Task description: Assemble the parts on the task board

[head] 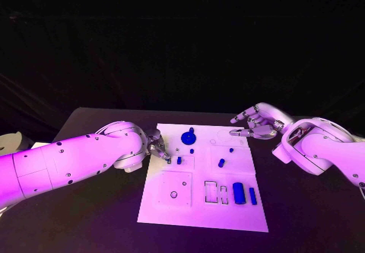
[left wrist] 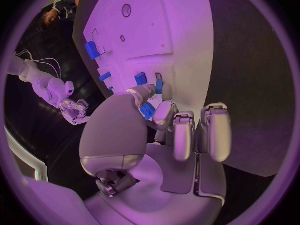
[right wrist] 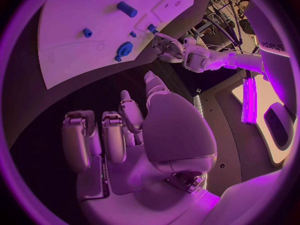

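The white task board (head: pixel 199 211) lies mid-table with blue parts on it: a round knobbed piece (head: pixel 188 138), small pegs (head: pixel 179 160) (head: pixel 221 163), and a cylinder (head: pixel 239 192) beside a thin bar (head: pixel 252 196). My left hand (head: pixel 157 145) is low over the board's left edge, fingertips by a small peg (left wrist: pixel 159 86). A blue piece (left wrist: pixel 148 110) shows between its thumb and a finger; whether it is pinched or lies behind, I cannot tell. My right hand (head: pixel 255 125) hovers above the board's far right corner, fingers apart and loosely curled, holding nothing (right wrist: pixel 134 130).
Empty rectangular slots (head: pixel 211 191) and a small round hole (head: pixel 173 194) mark the board's near half. Black table (head: pixel 91 221) surrounds the board on both sides. A pale object (head: pixel 11 142) sits at the far left edge.
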You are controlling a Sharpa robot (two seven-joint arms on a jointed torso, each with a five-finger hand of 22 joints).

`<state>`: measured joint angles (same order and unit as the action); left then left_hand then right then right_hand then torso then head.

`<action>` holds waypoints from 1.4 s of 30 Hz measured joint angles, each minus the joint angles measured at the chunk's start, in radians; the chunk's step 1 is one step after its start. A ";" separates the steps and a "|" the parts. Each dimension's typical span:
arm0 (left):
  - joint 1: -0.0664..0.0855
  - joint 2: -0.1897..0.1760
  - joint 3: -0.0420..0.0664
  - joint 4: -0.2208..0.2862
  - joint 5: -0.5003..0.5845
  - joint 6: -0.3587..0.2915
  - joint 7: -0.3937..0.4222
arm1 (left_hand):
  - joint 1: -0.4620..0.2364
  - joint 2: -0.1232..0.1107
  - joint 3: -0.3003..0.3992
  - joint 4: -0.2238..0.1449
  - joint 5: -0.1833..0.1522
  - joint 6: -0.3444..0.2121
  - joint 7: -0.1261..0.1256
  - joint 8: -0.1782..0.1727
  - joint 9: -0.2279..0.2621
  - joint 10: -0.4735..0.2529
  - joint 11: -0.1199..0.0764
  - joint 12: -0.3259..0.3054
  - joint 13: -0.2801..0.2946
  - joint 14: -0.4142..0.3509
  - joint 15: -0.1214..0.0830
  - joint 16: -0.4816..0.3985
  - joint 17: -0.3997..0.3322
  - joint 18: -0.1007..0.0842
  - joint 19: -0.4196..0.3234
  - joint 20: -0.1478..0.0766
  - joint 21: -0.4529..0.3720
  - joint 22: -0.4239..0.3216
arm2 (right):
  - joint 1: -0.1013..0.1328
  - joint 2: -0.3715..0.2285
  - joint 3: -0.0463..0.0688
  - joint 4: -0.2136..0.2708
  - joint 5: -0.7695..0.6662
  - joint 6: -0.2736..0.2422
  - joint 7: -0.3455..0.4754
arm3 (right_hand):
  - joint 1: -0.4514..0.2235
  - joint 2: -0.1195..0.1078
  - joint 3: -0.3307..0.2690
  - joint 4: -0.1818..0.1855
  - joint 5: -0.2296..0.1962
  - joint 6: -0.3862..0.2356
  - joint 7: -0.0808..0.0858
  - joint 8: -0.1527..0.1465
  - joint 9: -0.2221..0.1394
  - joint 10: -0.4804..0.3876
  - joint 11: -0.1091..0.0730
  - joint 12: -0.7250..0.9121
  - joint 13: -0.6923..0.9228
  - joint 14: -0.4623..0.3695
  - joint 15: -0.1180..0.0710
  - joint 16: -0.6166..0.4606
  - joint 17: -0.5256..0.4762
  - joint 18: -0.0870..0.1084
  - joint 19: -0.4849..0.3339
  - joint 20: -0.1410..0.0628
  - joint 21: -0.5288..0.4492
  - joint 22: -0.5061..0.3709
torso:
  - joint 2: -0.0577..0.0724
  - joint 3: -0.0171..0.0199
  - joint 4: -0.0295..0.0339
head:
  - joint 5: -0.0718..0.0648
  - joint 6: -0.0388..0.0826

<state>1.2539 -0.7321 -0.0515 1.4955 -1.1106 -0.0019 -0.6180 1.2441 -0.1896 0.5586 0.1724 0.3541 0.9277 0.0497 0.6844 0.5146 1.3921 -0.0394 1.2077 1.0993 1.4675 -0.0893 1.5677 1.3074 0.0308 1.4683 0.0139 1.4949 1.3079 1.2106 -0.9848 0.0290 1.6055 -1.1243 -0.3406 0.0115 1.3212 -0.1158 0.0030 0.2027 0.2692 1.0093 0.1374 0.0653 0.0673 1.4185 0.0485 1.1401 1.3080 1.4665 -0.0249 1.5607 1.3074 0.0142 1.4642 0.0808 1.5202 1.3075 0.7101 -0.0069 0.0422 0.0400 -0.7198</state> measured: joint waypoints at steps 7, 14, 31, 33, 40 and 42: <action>-0.005 0.006 0.000 -0.002 0.000 0.002 -0.001 | 0.000 0.000 0.000 0.000 -0.001 0.002 -0.002 0.001 -0.001 0.000 0.000 0.000 0.000 0.000 0.000 0.000 0.000 0.000 0.000 0.000 0.000 0.000 | 0.000 0.000 0.000 0.000 0.000 0.001 0.000 | 0.000 0.000 0.000 0.000 0.000 0.000 0.000 0.000 0.000 0.000 0.000 0.000 0.000 0.000 0.000 0.000 0.000 0.000 0.000 0.000 0.000 0.000 | 0.000 0.0001 -0.0004 | -0.002 -0.002; -0.005 0.008 0.001 -0.004 0.000 0.007 -0.001 | -0.002 -0.001 0.000 0.000 -0.001 0.002 -0.002 0.004 -0.001 0.000 0.000 0.000 0.001 0.000 0.000 0.000 0.000 0.000 0.000 0.000 0.000 0.000 | 0.000 0.000 0.000 0.000 0.000 0.001 0.000 | 0.000 0.000 0.000 0.000 0.000 0.000 0.000 0.000 0.000 0.000 0.000 0.000 0.000 0.000 0.000 0.000 0.000 0.000 0.000 0.000 0.000 0.000 | 0.000 0.0005 0.0002 | -0.003 -0.004; -0.005 0.009 0.001 -0.010 0.000 0.044 -0.001 | -0.008 -0.007 0.004 -0.004 0.010 0.005 -0.002 0.004 0.000 0.003 -0.003 0.000 -0.001 0.000 0.000 0.000 0.000 0.000 0.000 0.000 0.000 0.000 | 0.000 0.000 0.000 0.000 0.000 0.002 0.000 | 0.000 0.000 0.000 0.000 0.000 0.000 0.000 0.000 0.000 0.000 0.000 0.000 0.000 0.000 0.000 0.000 0.001 0.000 0.000 0.000 0.000 0.001 | 0.000 0.0004 0.0002 | 0.000 -0.005; -0.004 0.010 0.002 -0.011 0.000 0.048 -0.001 | -0.008 -0.007 0.004 -0.004 0.012 0.006 -0.002 0.004 0.000 0.004 -0.003 0.000 -0.001 0.000 0.000 0.000 0.000 0.000 0.000 0.000 0.000 0.000 | 0.000 0.001 0.000 0.000 0.000 0.002 0.001 | 0.000 0.000 0.000 0.000 0.000 0.000 0.000 0.000 0.000 0.000 0.000 0.000 0.000 0.000 0.000 0.000 0.001 0.000 0.000 0.000 0.000 0.001 | 0.000 0.0004 0.0004 | 0.001 -0.005; -0.004 0.011 0.003 -0.012 0.000 0.054 -0.001 | -0.008 -0.008 0.005 -0.005 0.012 0.007 -0.003 0.003 0.000 0.004 -0.003 0.000 -0.002 0.000 0.000 0.000 0.000 0.000 0.000 0.000 0.000 0.000 | 0.000 0.001 0.000 -0.001 0.000 0.002 0.001 | 0.000 0.000 0.000 0.000 0.000 0.000 0.000 0.000 0.000 0.000 0.000 0.000 0.000 0.000 0.000 0.000 0.001 0.000 0.000 0.000 0.000 0.000 | 0.000 0.0004 0.0006 | 0.001 -0.006; -0.004 0.011 0.003 -0.013 0.000 0.055 -0.001 | -0.008 -0.008 0.005 -0.005 0.012 0.007 -0.003 0.002 0.000 0.004 -0.003 0.000 -0.003 0.000 0.000 0.000 0.000 0.000 0.000 0.000 0.000 0.000 | 0.000 0.001 0.000 -0.001 0.000 0.002 0.001 | 0.000 0.000 0.000 0.000 0.000 0.000 0.000 0.000 0.000 0.000 0.000 0.000 0.000 0.000 0.000 0.000 0.001 0.000 0.000 0.000 0.000 0.000 | 0.000 0.0004 0.0004 | 0.001 -0.006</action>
<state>1.2500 -0.7207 -0.0489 1.4823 -1.1109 0.0532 -0.6187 1.2362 -0.1972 0.5634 0.1676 0.3658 0.9346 0.0466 0.6869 0.5143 1.3959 -0.0425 1.2077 1.0967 1.4675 -0.0893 1.5677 1.3078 0.0308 1.4683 0.0140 1.4949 1.3076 1.2104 -0.9838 0.0290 1.6049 -1.1242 -0.3382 0.0121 1.3212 -0.1158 0.0030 0.2027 0.2692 1.0093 0.1374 0.0653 0.0672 1.4185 0.0485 1.1401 1.3080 1.4666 -0.0249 1.5607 1.3079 0.0142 1.4642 0.0808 1.5202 1.3079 0.7099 -0.0065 0.0426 0.0413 -0.7257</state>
